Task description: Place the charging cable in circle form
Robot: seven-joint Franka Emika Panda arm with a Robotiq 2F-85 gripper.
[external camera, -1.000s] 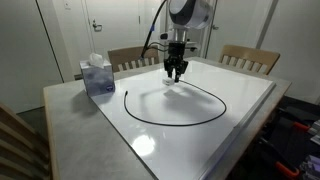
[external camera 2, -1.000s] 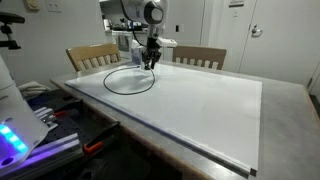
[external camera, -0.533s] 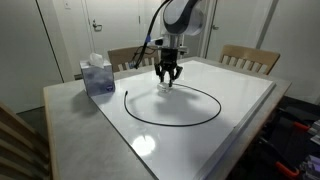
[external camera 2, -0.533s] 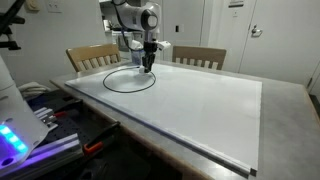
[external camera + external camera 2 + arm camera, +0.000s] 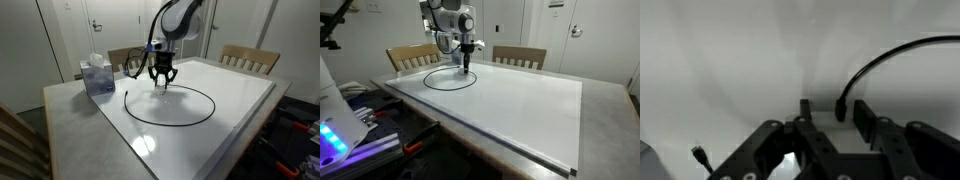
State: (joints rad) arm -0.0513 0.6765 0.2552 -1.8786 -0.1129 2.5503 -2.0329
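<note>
Task seems almost done: the charging cable (image 5: 168, 122) lies in a nearly closed ring on the table (image 5: 235, 130), w/ small gap left by the gripper (image 5: 162, 86), jaws apart around cable end.

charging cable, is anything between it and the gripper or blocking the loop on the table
The white charger block in the jaws is between them. The gripper hangs over the charging cable near one end, on the white board. The tissue box stands outside the loop, near the table's edge.
</note>
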